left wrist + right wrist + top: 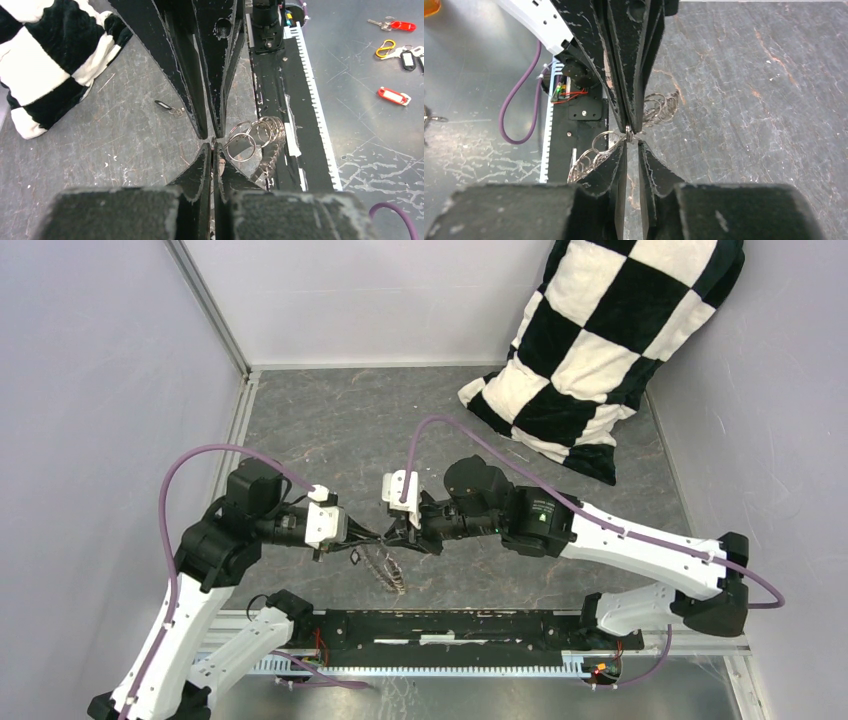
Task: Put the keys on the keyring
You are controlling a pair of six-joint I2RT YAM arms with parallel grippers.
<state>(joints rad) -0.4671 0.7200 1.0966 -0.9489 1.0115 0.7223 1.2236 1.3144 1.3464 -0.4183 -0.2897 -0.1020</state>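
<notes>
The keyring (pixel 392 572) hangs between my two grippers above the table; several small silvery rings (pixel 260 135) fan out along it. My left gripper (pixel 372 537) is shut on the ring's wire, with its tips pinched together (pixel 213 146). My right gripper (pixel 398 537) faces it tip to tip. The right jaws stand slightly apart (pixel 631 144), and the wire sits just past their tips. One key (pixel 167 106) with a black head lies loose on the table, on the far side of the grippers. The ring's loops (pixel 591 155) sag to the left in the right wrist view.
A black-and-white checked pillow (pixel 600 350) leans in the back right corner. The black rail (pixel 470 625) runs along the table's near edge. Beyond it, on a lower surface, lie red tags (pixel 394 96) and an orange clip (pixel 385 49).
</notes>
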